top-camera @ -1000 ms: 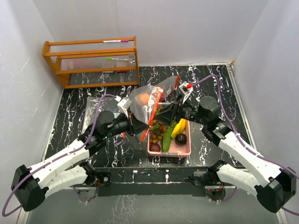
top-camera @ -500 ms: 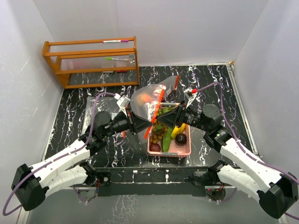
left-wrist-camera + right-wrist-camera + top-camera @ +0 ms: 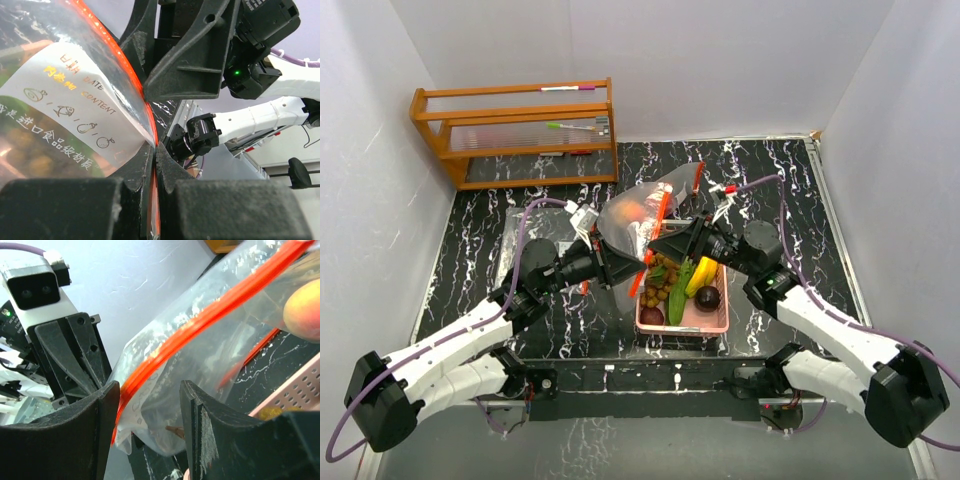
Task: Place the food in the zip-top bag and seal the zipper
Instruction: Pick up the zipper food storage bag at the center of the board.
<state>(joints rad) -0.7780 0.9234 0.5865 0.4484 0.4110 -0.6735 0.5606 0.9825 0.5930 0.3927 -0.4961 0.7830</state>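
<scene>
Sagging clear zip-top bag (image 3: pixel 620 228), orange zipper (image 3: pixel 658 212), orange fruit (image 3: pixel 631 208) inside.

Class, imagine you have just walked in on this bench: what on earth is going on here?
Two robot arms work on a zip-top bag above a pink basket of produce. The left gripper is shut on the bag's orange zipper. The right gripper is open, with the zipper running between its fingers, not pinched. An orange fruit shows inside the bag. The bananas, cucumbers and a dark purple fruit lie in the basket, and the bag is unsealed.
</scene>
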